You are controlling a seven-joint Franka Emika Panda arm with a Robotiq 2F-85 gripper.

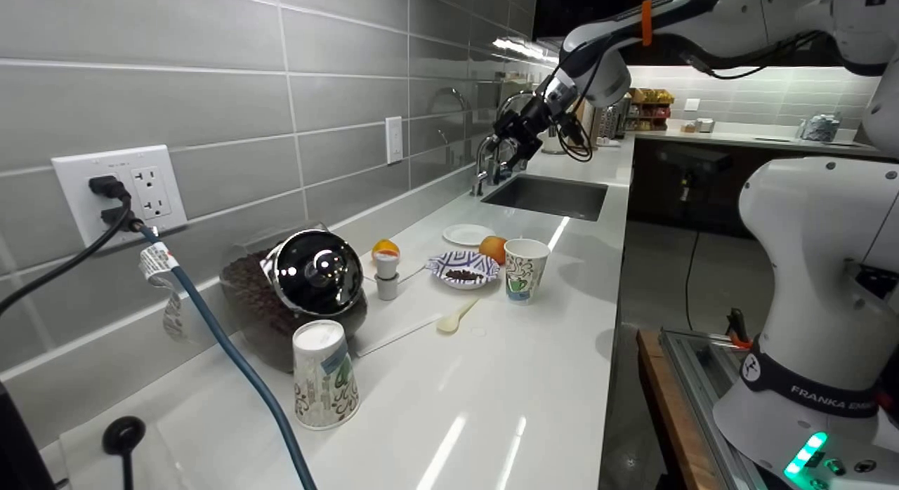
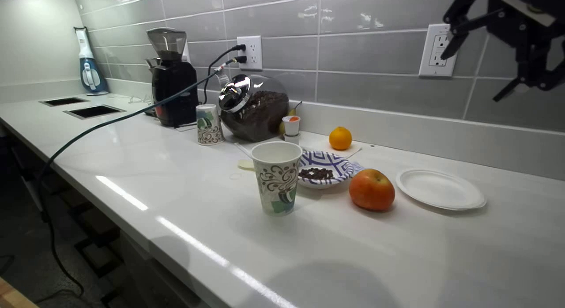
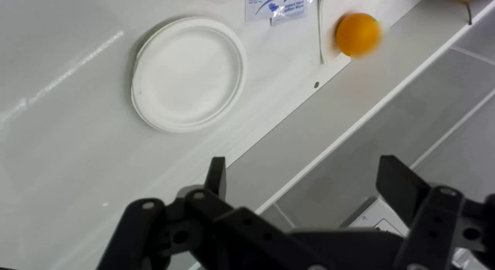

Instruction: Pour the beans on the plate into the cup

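Dark brown beans [image 1: 462, 274] [image 2: 315, 173] lie in a shallow white dish with a blue-purple pattern [image 1: 439, 265] [image 2: 330, 160]. The round white plate [image 1: 468, 234] [image 2: 441, 189] is bare and also shows in the wrist view [image 3: 189, 74]. Two small whitish cups stand stacked by the wall; the upper cup [image 1: 386, 267] [image 2: 291, 125] has something orange at its top or behind it. My gripper [image 1: 500, 155] [image 2: 471, 77] hangs well above the counter, near the tiled wall. Its fingers [image 3: 302, 159] are wide apart with nothing between them. The beans and cups are out of the wrist view.
A patterned paper cup [image 1: 525, 269] [image 2: 278, 180] stands upright in front of the dish, beside an apple [image 1: 494, 249] [image 2: 371, 189]. Another [image 1: 325, 378] is upside down by a bean jar [image 2: 265, 109]. An orange [image 3: 359, 34], spoon [image 1: 453, 321], faucet and sink [image 1: 597, 202] are around.
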